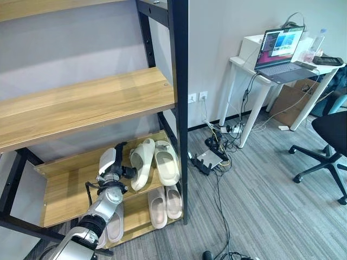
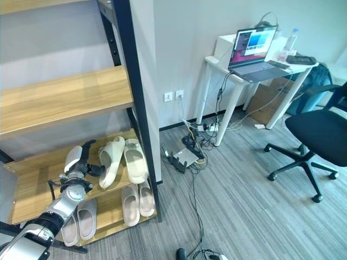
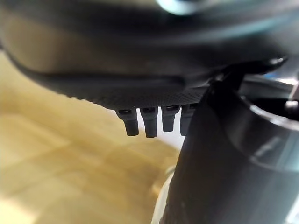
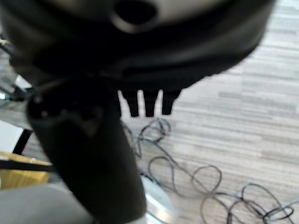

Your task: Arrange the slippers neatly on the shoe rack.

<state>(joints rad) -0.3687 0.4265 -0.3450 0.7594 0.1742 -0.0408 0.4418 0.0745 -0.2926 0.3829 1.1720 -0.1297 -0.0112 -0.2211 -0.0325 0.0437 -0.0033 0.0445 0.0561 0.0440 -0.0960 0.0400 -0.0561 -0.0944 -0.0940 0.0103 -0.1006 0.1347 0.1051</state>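
Two cream slippers lie on the rack's lower middle shelf (image 1: 65, 187). The left slipper (image 1: 142, 162) leans on its side against the flat right slipper (image 1: 166, 161). My left hand (image 1: 112, 172) is over this shelf just left of them, open, with dark fingertips (image 1: 130, 171) at the leaning slipper's edge. The left wrist view shows straight fingers (image 3: 145, 122) above the wood. Below, the bottom shelf holds one pair (image 1: 165, 205) at the right and another pair (image 1: 115, 223) under my arm. My right hand (image 4: 149, 105) hangs open over the carpet.
The rack's black front post (image 1: 179, 108) stands right of the slippers. A wide wooden shelf (image 1: 81, 105) sits above. Cables and a power strip (image 1: 217, 151) lie on the carpet. A white desk (image 1: 260, 76) with a laptop and a black office chair (image 1: 331, 141) are at the right.
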